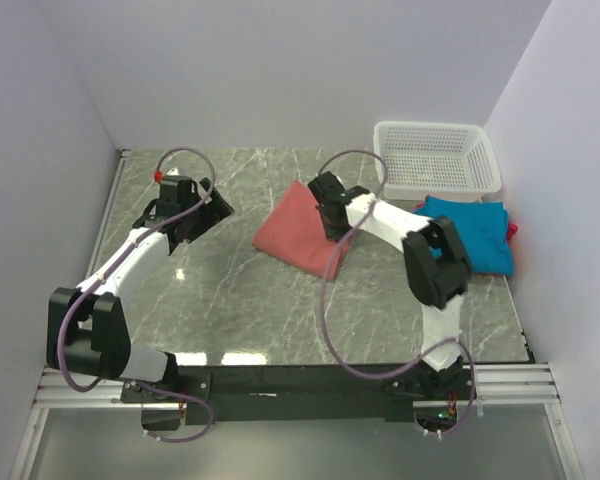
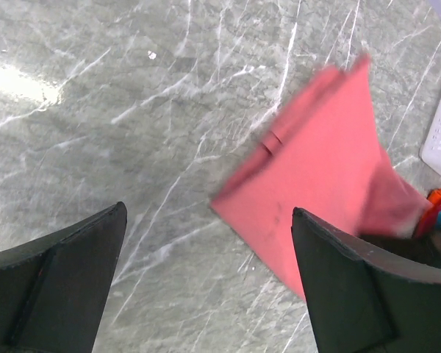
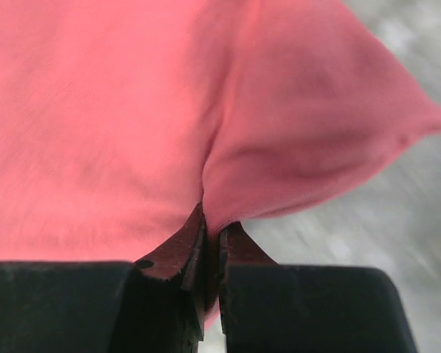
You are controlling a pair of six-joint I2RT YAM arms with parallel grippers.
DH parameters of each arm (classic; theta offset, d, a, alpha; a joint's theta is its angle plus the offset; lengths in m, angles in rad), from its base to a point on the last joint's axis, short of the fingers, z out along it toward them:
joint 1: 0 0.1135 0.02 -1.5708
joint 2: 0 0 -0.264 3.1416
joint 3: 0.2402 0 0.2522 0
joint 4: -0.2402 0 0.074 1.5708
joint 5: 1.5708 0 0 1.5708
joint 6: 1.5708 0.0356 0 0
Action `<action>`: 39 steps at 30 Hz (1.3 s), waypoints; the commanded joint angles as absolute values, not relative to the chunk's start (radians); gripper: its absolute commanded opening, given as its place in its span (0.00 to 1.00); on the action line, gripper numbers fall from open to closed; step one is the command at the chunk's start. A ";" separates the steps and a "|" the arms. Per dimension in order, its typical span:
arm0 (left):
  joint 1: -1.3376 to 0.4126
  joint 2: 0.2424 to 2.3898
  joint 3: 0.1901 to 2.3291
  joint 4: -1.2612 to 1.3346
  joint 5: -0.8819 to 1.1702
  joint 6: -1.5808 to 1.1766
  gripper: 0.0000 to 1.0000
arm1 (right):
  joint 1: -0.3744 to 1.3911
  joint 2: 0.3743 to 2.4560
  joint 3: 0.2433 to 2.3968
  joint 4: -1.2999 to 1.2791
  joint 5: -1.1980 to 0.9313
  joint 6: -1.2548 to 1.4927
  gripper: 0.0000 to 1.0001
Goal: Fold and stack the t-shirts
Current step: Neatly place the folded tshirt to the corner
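We see our right pincer (image 3: 212, 224) pinching a fold of the red t-shirt (image 3: 95, 110); our left pincer (image 2: 209, 213) hangs spread over the counter (image 2: 95, 110), with the shirt to its right.

The table (image 1: 230, 300) is showing grey-green marble, with thin white veins running across it. The basket (image 1: 436, 160) is showing white in a fine mesh pattern. Left of the basket, the salmon-red t-shirt (image 1: 298, 237) is looking plain. Just in front of the basket, the teal-blue t-shirt (image 1: 475, 232) is lying beside a sliver of the magenta t-shirt (image 1: 511, 231). The left arm (image 1: 130, 255) and right arm (image 1: 390, 222) are showing white and black, and the cables (image 1: 325, 300) are looking mauve.
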State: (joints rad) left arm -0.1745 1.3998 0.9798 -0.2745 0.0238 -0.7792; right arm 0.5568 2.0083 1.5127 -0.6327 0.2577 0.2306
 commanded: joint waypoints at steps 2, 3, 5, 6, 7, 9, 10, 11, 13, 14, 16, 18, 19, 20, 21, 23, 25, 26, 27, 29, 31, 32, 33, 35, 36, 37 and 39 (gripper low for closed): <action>-0.178 1.330 0.953 -0.278 0.003 -0.770 0.99 | 0.564 1.726 1.350 -0.660 0.571 0.167 0.00; -0.176 1.324 0.950 -0.278 0.003 -0.767 0.99 | 0.563 1.697 1.310 -0.670 0.612 0.164 0.00; -0.176 1.306 0.945 -0.275 0.003 -0.765 0.99 | 0.563 1.639 1.281 -0.710 0.685 0.158 0.00; -0.176 1.301 0.943 -0.273 0.003 -0.762 0.99 | 0.563 1.623 1.261 -0.722 0.757 0.152 0.00; -0.176 1.296 0.943 -0.273 0.003 -0.762 0.99 | 0.558 1.608 1.250 -0.738 0.790 0.147 0.00; -0.178 1.284 0.940 -0.276 0.003 -0.761 1.00 | 0.542 1.577 1.235 -0.755 0.778 0.140 0.00; -0.176 1.281 0.939 -0.278 0.003 -0.761 0.99 | 0.516 1.569 1.232 -0.761 0.755 0.141 0.00; -0.176 1.273 0.937 -0.278 0.003 -0.759 0.99 | 0.496 1.560 1.229 -0.753 0.724 0.155 0.00; -0.176 1.269 0.934 -0.279 0.003 -0.756 1.00 | 0.436 1.551 1.195 -0.695 0.579 0.170 0.00; -0.178 1.264 0.934 -0.279 0.002 -0.755 0.99 | 0.420 1.548 1.181 -0.677 0.530 0.190 0.00; -0.178 1.261 0.934 -0.282 -0.027 -0.755 1.00 | 0.372 1.549 1.137 -0.628 0.432 0.207 0.00; -0.176 1.264 0.937 -0.284 -0.029 -0.753 0.99 | 0.339 1.565 1.109 -0.601 0.393 0.221 0.00; -0.176 1.267 0.937 -0.285 -0.029 -0.752 0.99 | 0.324 1.572 1.101 -0.586 0.373 0.216 0.00; -0.178 1.273 0.940 -0.285 -0.028 -0.752 0.99 | 0.295 1.592 1.097 -0.566 0.348 0.215 0.00; -0.178 1.275 0.940 -0.288 -0.031 -0.752 0.99 | 0.285 1.604 1.095 -0.565 0.341 0.212 0.00; -0.176 1.282 0.942 -0.287 -0.029 -0.752 0.99 | 0.270 1.641 1.089 -0.540 0.328 0.196 0.02; -0.176 1.287 0.943 -0.285 -0.026 -0.750 0.99 | 0.246 1.670 1.092 -0.522 0.313 0.193 0.09; -0.178 1.293 0.946 -0.287 -0.029 -0.750 0.99 | 0.241 1.698 1.094 -0.515 0.296 0.192 0.13; -0.176 1.296 0.946 -0.288 -0.031 -0.750 0.99 | 0.232 1.710 1.094 -0.506 0.295 0.190 0.27; -0.176 1.305 0.953 -0.294 -0.035 -0.750 0.99 | 0.222 1.739 1.095 -0.500 0.290 0.204 0.40; -0.176 1.310 0.953 -0.295 -0.037 -0.749 0.99 | 0.210 1.753 1.097 -0.500 0.287 0.219 0.47; -0.176 1.313 0.953 -0.293 -0.037 -0.750 0.99 | 0.206 1.769 1.095 -0.503 0.287 0.235 0.47; -0.176 1.316 0.951 -0.291 -0.037 -0.749 0.99 | 0.201 1.775 1.094 -0.506 0.291 0.244 0.48; -0.178 1.321 0.954 -0.295 -0.035 -0.749 0.99 | 0.186 1.786 1.088 -0.511 0.284 0.261 0.52; -0.176 1.324 0.953 -0.293 -0.034 -0.747 1.00 | 0.180 1.781 1.082 -0.508 0.275 0.261 0.52; -0.176 1.327 0.954 -0.291 -0.032 -0.749 0.99 | 0.166 1.778 1.075 -0.503 0.246 0.261 0.55; -0.176 1.330 0.956 -0.291 -0.029 -0.747 0.99 | 0.146 1.784 1.081 -0.526 0.203 0.262 0.63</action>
